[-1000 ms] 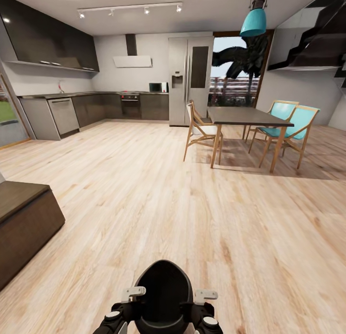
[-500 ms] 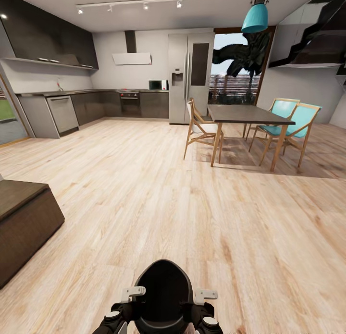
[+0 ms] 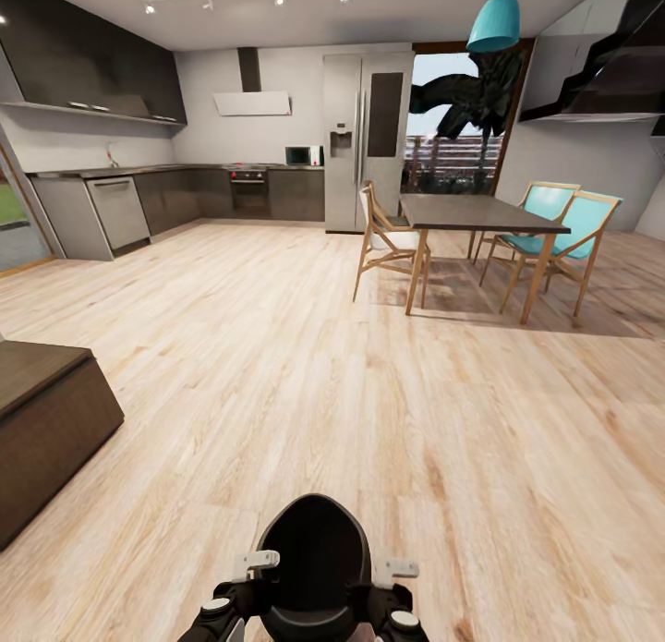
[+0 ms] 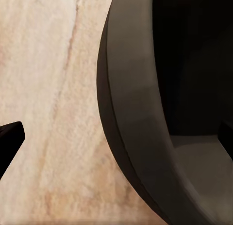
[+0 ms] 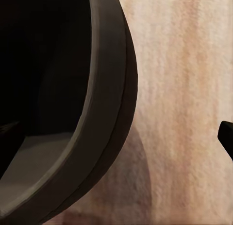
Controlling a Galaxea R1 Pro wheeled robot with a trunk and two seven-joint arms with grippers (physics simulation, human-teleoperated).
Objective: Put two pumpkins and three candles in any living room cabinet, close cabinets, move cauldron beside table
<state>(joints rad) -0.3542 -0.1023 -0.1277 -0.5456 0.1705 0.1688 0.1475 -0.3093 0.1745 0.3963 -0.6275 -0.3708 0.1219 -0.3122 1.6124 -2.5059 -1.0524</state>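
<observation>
Both grippers seem to straddle the cauldron rim, one per side; whether they clamp it I cannot tell. I judge I'm carrying it across the wooden floor toward a table. Its inside looks dark, contents unclear. Dark brown cabinet sits at my left.

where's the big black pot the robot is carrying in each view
Head view: the cauldron sits bottom centre, between both arms.
Left wrist view: its rim and dark inside take up the picture's right half.
Right wrist view: its rim curves through the picture's left half.
Shared landmark: the pale wood floor.
</observation>
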